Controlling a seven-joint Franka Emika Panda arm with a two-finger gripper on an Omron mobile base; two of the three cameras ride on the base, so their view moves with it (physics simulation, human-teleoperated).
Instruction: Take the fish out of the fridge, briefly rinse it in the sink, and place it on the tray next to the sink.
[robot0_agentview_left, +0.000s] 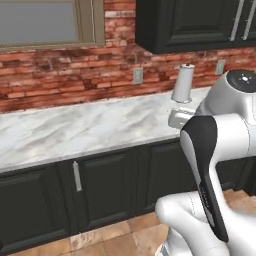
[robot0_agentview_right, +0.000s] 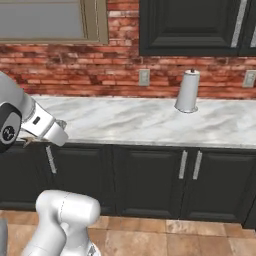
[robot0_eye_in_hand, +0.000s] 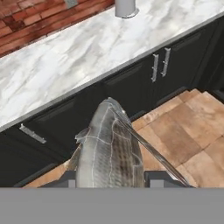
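Right now my claw (robot0_eye_in_hand: 111, 180) is clamped on the fish (robot0_eye_in_hand: 109, 151); seen from my hand, the silvery-grey body rises from between my two dark finger tips (robot0_eye_in_hand: 158, 178), one on each flank, and it covers the lower middle of that view; scales and a small fin on its left side show plainly, and a thin dark line runs from its upper end down to the lower right. Beyond the fish, well apart from it, lie tan floor tiles (robot0_eye_in_hand: 183, 131) and a row of black lower cabinets (robot0_eye_in_hand: 131, 83) with slim metal handles (robot0_eye_in_hand: 160, 64); above them runs a white marbled counter (robot0_eye_in_hand: 83, 52).

From the two cameras on my base, my white arm (robot0_agentview_left: 220, 125) rises in front of that same counter (robot0_agentview_left: 85, 127); a paper towel roll (robot0_agentview_left: 183, 84) stands upright on it near the red brick wall (robot0_agentview_left: 60, 75); from the right-hand camera the roll (robot0_agentview_right: 188, 91) stands on the counter just beneath a dark upper cabinet (robot0_agentview_right: 195, 25); a pale outlet plate (robot0_agentview_right: 144, 77) sits on the bricks to the roll's left; a window (robot0_agentview_right: 45, 20) with a beige frame is up at the left. My hand hangs over the floor in front of the cabinets, clear of the counter; the fish touches nothing but my fingers.
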